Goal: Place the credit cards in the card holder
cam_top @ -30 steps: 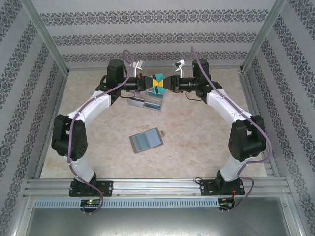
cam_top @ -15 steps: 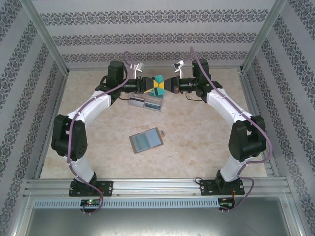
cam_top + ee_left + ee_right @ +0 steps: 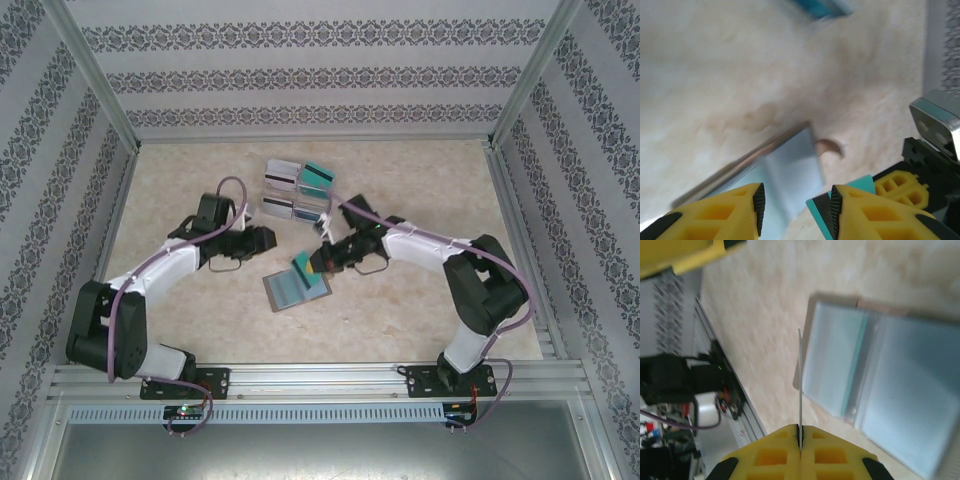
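From above, the card holder (image 3: 297, 286) lies open, pockets up, near the middle of the bench (image 3: 200, 310). The right tool (image 3: 318, 262) sits at its far right corner, pinching a teal card (image 3: 303, 266) whose free end reaches over the holder's far edge. The left tool (image 3: 262, 240) hovers to the far left of the holder, apart from it. Farther back, a clear tray (image 3: 295, 190) holds the other credit cards (image 3: 318, 172).

In the left wrist view, the left tool (image 3: 796, 207) is spread with nothing between its fingers. Below it are the holder (image 3: 790, 170) and a corner of the teal card (image 3: 817, 212).

In the right wrist view, the right tool (image 3: 800, 436) is pressed together on the card, seen edge-on as a thin line (image 3: 800, 370) just beside the holder's (image 3: 880, 375) pockets.

The card looks light, stiff and slick. It is best gripped on its flat faces at one end, leaving the leading edge free for the pocket. It could pivot if that edge snags. The holder looks soft and light, so it will likely slide unless the left tool pins it.
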